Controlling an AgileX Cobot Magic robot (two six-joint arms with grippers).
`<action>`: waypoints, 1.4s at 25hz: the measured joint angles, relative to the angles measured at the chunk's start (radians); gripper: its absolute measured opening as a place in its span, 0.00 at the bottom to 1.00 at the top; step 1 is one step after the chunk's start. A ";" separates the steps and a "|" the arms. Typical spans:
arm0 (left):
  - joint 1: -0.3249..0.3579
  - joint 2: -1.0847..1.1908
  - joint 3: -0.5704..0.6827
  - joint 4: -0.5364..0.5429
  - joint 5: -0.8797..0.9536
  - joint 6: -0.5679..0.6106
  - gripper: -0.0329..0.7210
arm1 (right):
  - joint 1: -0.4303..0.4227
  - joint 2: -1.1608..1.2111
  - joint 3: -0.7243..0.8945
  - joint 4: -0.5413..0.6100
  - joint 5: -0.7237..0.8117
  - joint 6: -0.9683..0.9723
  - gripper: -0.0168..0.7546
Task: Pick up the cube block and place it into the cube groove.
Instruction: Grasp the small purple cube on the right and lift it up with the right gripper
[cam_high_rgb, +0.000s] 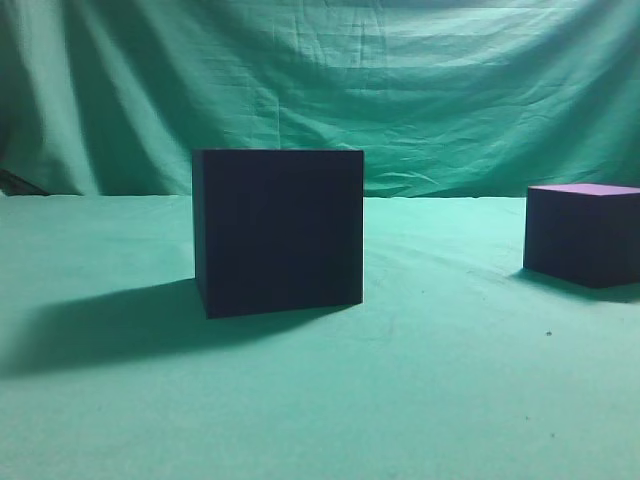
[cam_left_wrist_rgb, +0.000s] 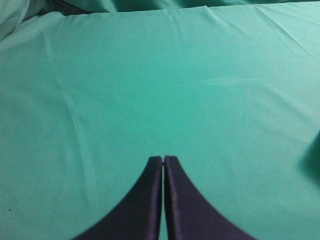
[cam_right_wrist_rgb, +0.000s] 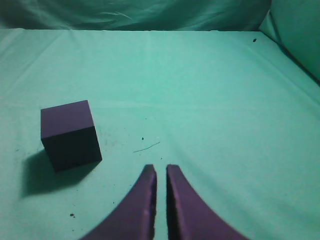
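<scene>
The cube block (cam_high_rgb: 585, 235), small and dark purple with a lilac top, sits at the right edge of the exterior view. It also shows in the right wrist view (cam_right_wrist_rgb: 70, 135), ahead and to the left of my right gripper (cam_right_wrist_rgb: 159, 169) and apart from it. That gripper's fingers are nearly together with a narrow slit between them, and it holds nothing. The cube groove (cam_high_rgb: 278, 230), a large navy-black box, stands left of centre on the cloth. My left gripper (cam_left_wrist_rgb: 163, 159) is shut and empty over bare cloth. Neither arm shows in the exterior view.
Green cloth (cam_high_rgb: 450, 390) covers the table and hangs as a backdrop (cam_high_rgb: 400, 80). A thin thread (cam_right_wrist_rgb: 146, 146) and small dark specks lie on the cloth ahead of my right gripper. A dark blur (cam_left_wrist_rgb: 315, 155) shows at the right edge of the left wrist view.
</scene>
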 joint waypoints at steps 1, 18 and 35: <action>0.000 0.000 0.000 0.000 0.000 0.000 0.04 | 0.000 0.000 0.000 0.000 0.000 0.000 0.08; 0.000 0.000 0.000 0.000 0.000 0.000 0.04 | 0.000 0.000 0.000 0.000 0.000 0.000 0.08; 0.000 0.000 0.000 0.000 0.000 0.000 0.04 | 0.000 0.000 0.000 0.015 -0.453 0.007 0.08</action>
